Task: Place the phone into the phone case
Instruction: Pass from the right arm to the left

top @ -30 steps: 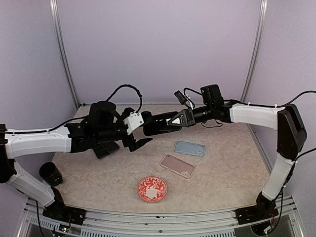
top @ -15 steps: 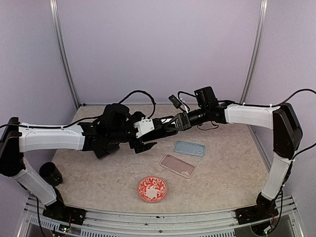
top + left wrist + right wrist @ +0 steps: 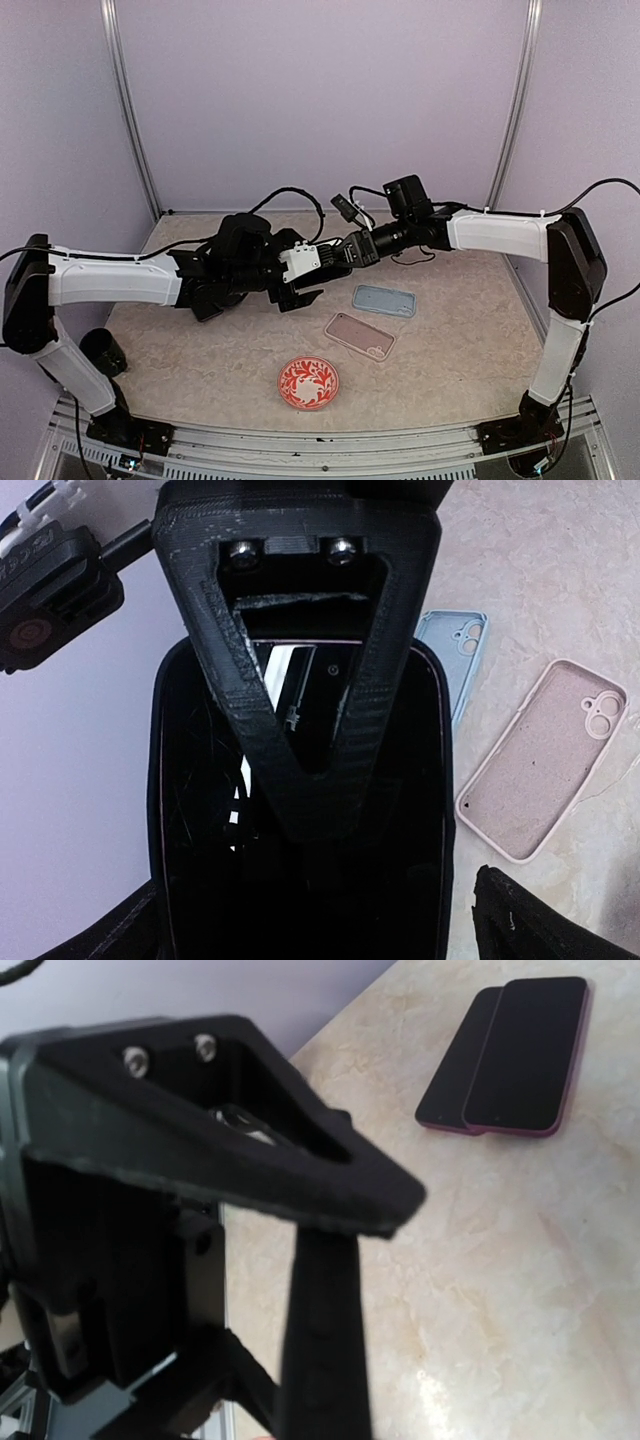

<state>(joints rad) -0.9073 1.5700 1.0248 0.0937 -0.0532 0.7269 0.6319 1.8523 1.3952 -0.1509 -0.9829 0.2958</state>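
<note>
Two cases (image 3: 384, 300) lie on marbled tabletop (image 3: 450, 345) between lilac walls (image 3: 320, 100).

- We see the overhead view lit softly and evenly, with no hard glare on the lavender walls (image 3: 320, 100) and the marbled table (image 3: 450, 340) bright.
- Shadows under both arms are faint and diffuse.
- In the left wrist view the dark phone (image 3: 400, 830) screen mirrors pale streaks on its left, while the pink case (image 3: 545, 760) at right looks sharp.
- In the right wrist view the near black fingers (image 3: 200, 1150) are blurred, and the far tabletop is clearer but slightly washed out.
</note>
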